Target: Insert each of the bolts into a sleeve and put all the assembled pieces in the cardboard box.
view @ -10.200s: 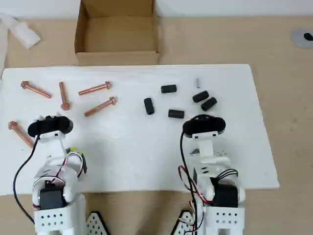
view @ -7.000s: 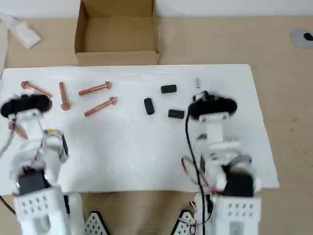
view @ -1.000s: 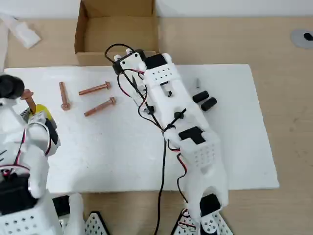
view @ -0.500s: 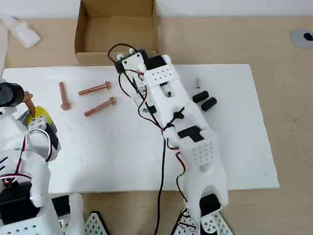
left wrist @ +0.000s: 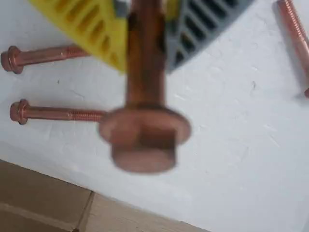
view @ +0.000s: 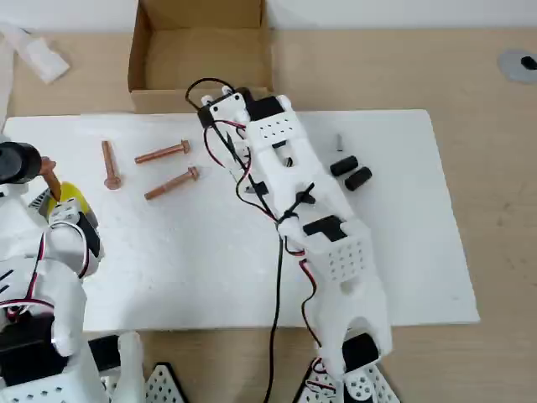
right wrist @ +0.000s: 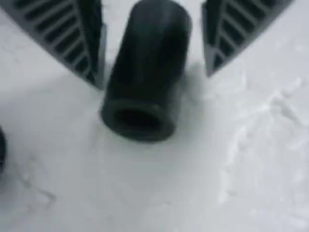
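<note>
Near the left edge of the bench [view: 377, 75], a bolt [left wrist: 145, 96] is clamped by its shank in the left end effector [left wrist: 145, 58]. Farther in, a lying sleeve [right wrist: 145, 63] is straddled by the right end effector [right wrist: 152, 77], jaws parted; it could be rolled away if closed on unevenly.

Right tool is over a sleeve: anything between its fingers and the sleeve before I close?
Nothing visible. The sleeve lies on the white mat between the right tool's open fingers, with only bare mat in the gap on each side.
</note>
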